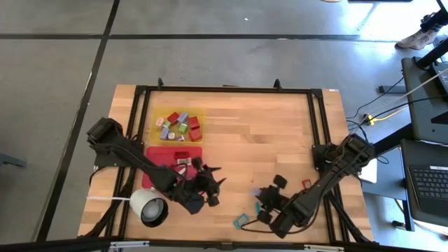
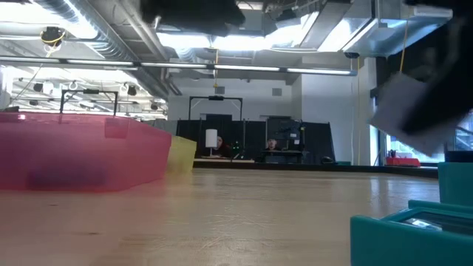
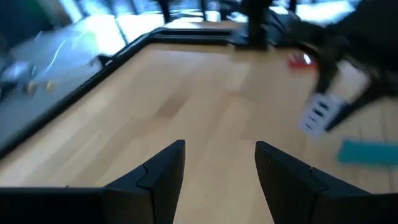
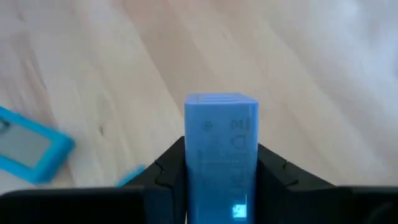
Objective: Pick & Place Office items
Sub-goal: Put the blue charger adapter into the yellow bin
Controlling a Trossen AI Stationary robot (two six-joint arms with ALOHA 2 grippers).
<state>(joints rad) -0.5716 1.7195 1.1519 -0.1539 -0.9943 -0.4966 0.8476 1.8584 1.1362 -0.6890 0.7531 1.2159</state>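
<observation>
Wooden table (image 1: 266, 147) with black frame (image 1: 231, 89) along edges, on grey floor. Yellow tray (image 1: 201, 112) near far left part of table; red tray (image 1: 155, 152) just beside it on near side. White round cup-like thing (image 1: 145, 204) with cord at near left corner. Laptop (image 1: 428, 183) on stand beyond table's right side. Low view: pink tray wall (image 2: 81, 151), yellow one behind.

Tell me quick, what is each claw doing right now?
Left gripper: open, holding nothing.
Right gripper: shut on a blue block.
</observation>
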